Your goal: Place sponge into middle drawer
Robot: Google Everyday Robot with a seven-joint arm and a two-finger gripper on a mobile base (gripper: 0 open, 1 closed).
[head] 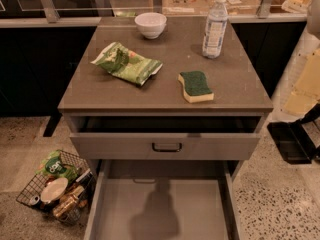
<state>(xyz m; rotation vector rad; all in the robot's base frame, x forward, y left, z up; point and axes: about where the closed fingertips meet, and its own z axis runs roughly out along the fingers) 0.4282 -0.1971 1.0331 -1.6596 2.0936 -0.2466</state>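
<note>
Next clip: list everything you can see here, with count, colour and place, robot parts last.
sponge: one, green over pale yellow, cabinet top, front right
snack bag: one, green and white, cabinet top, left of the sponge
bowl: one, white, back of the top
water bottle: one, clear, white cap, upright, back right
top drawer: one, grey, black handle, slightly open
middle drawer: one, grey, pulled out
wire basket: one, dark, floor left, holding assorted items
claw: one, open, right edge of the view

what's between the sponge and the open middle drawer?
Camera view: from the sponge, bare countertop to its front edge, then the partly open top drawer's front with its black handle, then the middle drawer below. Gripper is in view at the right edge.
</note>
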